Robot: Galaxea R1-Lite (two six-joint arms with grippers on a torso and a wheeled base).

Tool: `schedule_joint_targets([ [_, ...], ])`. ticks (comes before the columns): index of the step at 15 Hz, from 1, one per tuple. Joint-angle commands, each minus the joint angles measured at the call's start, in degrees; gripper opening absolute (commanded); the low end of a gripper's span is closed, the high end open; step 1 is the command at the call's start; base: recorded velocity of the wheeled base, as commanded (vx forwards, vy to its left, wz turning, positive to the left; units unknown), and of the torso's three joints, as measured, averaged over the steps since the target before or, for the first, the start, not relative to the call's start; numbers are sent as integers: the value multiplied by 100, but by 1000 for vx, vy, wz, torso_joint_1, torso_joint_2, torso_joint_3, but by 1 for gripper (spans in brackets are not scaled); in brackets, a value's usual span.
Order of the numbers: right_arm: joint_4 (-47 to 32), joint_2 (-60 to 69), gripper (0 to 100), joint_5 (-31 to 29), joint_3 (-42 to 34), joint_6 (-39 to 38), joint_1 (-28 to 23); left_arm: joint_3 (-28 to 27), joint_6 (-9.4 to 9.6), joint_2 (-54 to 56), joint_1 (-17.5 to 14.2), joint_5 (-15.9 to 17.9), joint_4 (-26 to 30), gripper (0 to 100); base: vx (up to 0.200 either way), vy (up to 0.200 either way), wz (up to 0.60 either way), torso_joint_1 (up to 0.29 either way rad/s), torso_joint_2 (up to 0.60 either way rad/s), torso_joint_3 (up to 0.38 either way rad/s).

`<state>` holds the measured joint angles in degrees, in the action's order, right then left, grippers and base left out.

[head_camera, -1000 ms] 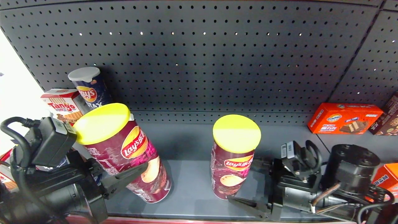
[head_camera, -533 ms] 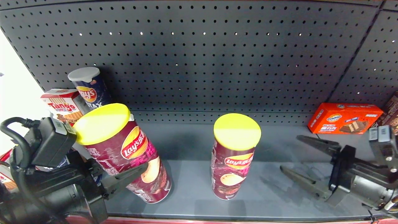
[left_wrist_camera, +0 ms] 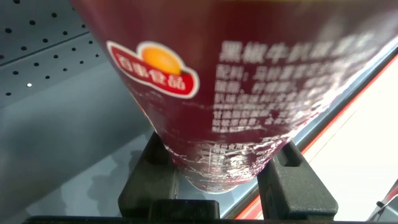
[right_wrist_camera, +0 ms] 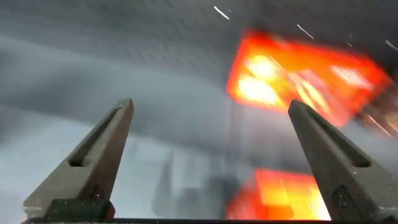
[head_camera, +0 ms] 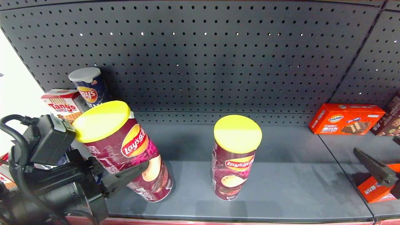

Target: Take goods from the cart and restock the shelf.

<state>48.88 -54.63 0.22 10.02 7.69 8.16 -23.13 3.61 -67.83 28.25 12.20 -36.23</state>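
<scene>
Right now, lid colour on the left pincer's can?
Yellow lid on the chips can, best in head view.

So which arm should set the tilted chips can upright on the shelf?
Left. The left gripper is shut on the tilted can; the right gripper is open, far off beside the orange box.

Dark grey pegboard back wall (head_camera: 200, 56), light seen through a few holes, grey shelf board (head_camera: 290, 187) below it, red strip (head_camera: 187, 223) fixed along the front edge.

Round logos stand on the left can (head_camera: 131, 156), middle can (head_camera: 232, 168) and blue can (head_camera: 90, 90); names on the white box (head_camera: 62, 106) and orange box (head_camera: 345, 120).
</scene>
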Motion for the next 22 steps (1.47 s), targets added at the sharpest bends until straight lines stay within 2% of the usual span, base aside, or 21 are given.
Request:
schedule_joint_targets([
  [1, -2129, 2422, 100, -883, -62, 22, -51, -8, 0, -2, 6, 1, -7, 0, 0, 0, 0, 0, 0, 0],
  [3, -3210, 3406, 100, -927, -35, 22, -148, -25, 8, -2, -3, 1, -7, 0, 0, 0, 0, 0, 0, 0],
  [4, -4036, 4162, 100, -936, -53, -22, -86, -17, 26, -2, 6, 1, -7, 0, 0, 0, 0, 0, 0, 0],
  [6, -4739, 4944, 100, -998, -158, -66, -139, -43, 35, 6, 23, 1, -7, 0, 0, 0, 0, 0, 0, 0],
  [8, -4546, 4918, 100, -1085, -273, -242, -130, -52, 35, 15, 14, 1, -7, 0, 0, 0, 0, 0, 0, 0],
  [10, -4018, 4918, 100, -1059, -1002, -435, -130, -43, 35, 15, 14, 1, -7, 0, 0, 0, 0, 0, 0, 0],
  [12, -4247, 4918, 100, -901, -1002, -400, -130, -60, 35, 15, 6, 1, -7, 0, 0, 0, 0, 0, 0, 0],
  [13, -4449, 4918, 100, -400, -1002, -128, -130, -122, 35, 15, 23, 10, -7, 0, 0, 0, 0, 0, 0, 0],
  [15, -4458, 4918, 100, -259, -1002, -57, -130, -131, 35, 15, 23, 1, -7, 0, 0, 0, 0, 0, 0, 0],
  [16, -4467, 4918, 100, -461, -1002, -418, -139, -166, 35, 15, 41, 10, -7, 0, 0, 0, 0, 0, 0, 0],
  [18, -4475, 4918, 100, -1244, -1002, -523, -130, -263, 35, 15, 32, 10, -7, 0, 0, 0, 0, 0, 0, 0],
  [19, -4475, 4918, 100, -980, -1002, -514, -130, -263, 35, 15, 32, 10, -7, 0, 0, 0, 0, 0, 0, 0],
  [20, -4493, 4918, 100, -127, -1002, -514, -130, -245, 35, 15, 41, 10, -7, 0, 0, 0, 0, 0, 0, 0],
  [21, -4713, 4918, 100, 233, -1002, -506, -130, -254, 35, -2, 49, 19, 2, 0, 0, 0, 0, 0, 0, 0],
  [22, -4924, 4918, 100, 233, -993, -523, -130, -280, 35, -29, 49, 19, 2, 0, 0, 0, 0, 0, 0, 0],
])
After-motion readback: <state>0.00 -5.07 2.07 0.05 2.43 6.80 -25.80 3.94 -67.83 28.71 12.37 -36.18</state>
